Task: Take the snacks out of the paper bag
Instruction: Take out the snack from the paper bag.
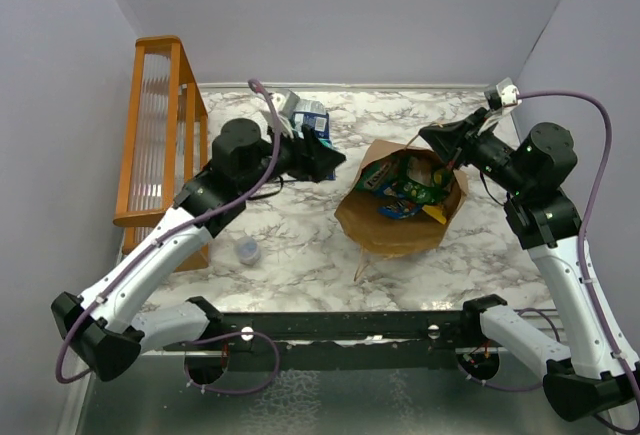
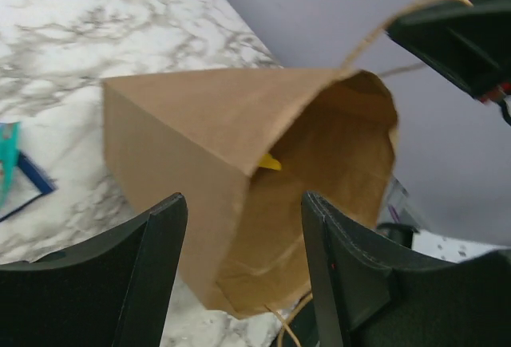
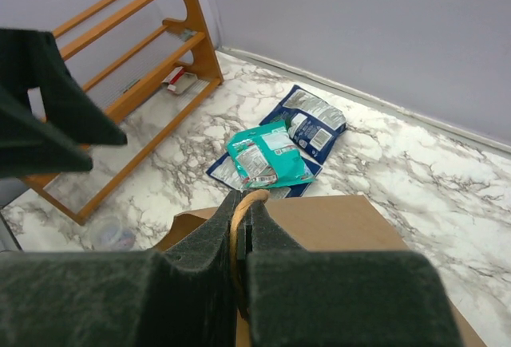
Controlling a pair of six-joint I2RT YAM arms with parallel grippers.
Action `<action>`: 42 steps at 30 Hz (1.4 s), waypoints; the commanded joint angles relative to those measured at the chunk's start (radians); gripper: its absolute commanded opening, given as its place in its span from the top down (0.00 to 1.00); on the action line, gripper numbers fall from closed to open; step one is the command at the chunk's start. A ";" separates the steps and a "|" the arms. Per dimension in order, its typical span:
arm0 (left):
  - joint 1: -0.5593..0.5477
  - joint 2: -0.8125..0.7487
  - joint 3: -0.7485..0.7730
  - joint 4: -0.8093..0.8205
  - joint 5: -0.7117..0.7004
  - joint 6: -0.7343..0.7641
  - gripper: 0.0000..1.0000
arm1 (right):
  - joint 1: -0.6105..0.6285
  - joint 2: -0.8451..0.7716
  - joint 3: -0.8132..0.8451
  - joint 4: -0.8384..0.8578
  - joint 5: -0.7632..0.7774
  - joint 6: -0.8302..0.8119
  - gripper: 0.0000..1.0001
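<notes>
The paper bag [image 1: 385, 237] sits on the marble table [image 1: 300, 255], with several snacks [image 1: 405, 187] inside it. The right gripper [image 3: 242, 207] is closed on the bag's handle [image 3: 236, 227]. The left gripper [image 2: 242, 203], its jaws apart, faces the bag's mouth. To the left of the bag lie a teal packet [image 3: 270, 154] and two blue packets [image 3: 310, 120].

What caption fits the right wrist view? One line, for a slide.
Right gripper clamps paper bag handle; teal packet and two blue packets lie on the table beyond.
</notes>
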 commanded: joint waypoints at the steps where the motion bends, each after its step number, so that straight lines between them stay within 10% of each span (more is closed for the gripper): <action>1: -0.160 -0.026 -0.011 0.073 -0.067 0.005 0.41 | 0.000 -0.007 -0.010 0.054 -0.038 0.020 0.99; 13: -0.681 0.132 -0.016 0.101 -0.692 0.268 0.47 | 0.000 -0.006 0.004 0.041 -0.045 0.016 0.99; 29: -0.709 0.504 0.114 0.065 -0.984 0.497 0.50 | 0.000 -0.002 0.015 0.037 -0.069 0.020 0.99; 42: -0.592 0.651 0.130 0.164 -0.951 0.557 0.58 | 0.000 -0.004 0.024 0.032 -0.070 0.021 0.99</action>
